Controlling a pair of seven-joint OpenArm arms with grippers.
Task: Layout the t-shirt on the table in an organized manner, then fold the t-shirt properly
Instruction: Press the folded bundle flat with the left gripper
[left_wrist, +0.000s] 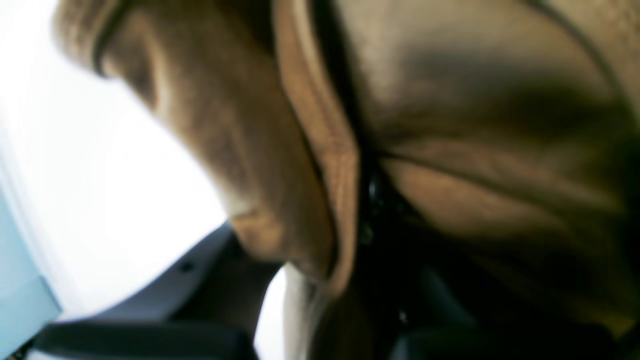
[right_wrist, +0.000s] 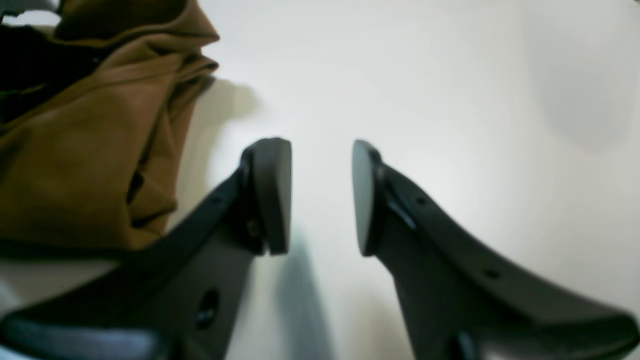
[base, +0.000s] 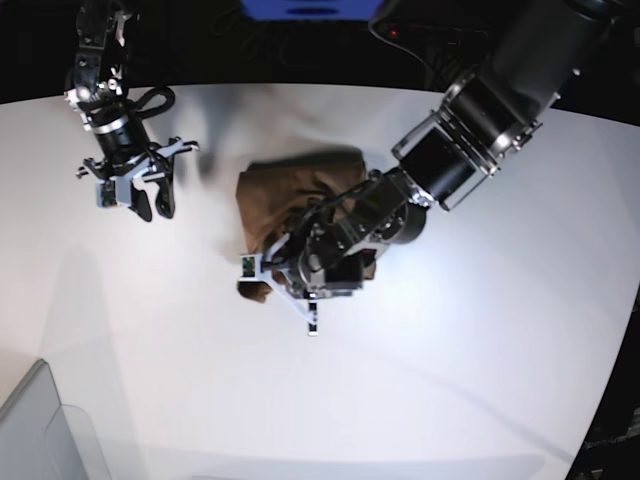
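The tan-brown t-shirt (base: 295, 190) lies bunched in a heap near the middle of the white table (base: 450, 350). My left gripper (base: 268, 285) is down at the heap's near-left edge and looks shut on a fold of cloth. In the left wrist view the blurred t-shirt (left_wrist: 450, 125) fills most of the frame and hides the fingertips; both dark fingers show below. My right gripper (base: 152, 205) is open and empty over bare table, well apart from the heap. In the right wrist view the gripper (right_wrist: 320, 195) has the t-shirt (right_wrist: 85, 150) to its left.
A grey translucent bin corner (base: 40, 430) sits at the table's front left and shows pale blue in the left wrist view (left_wrist: 20, 300). The table's curved far edge meets a dark background. The left arm's bulky body (base: 470, 130) reaches in from the back right.
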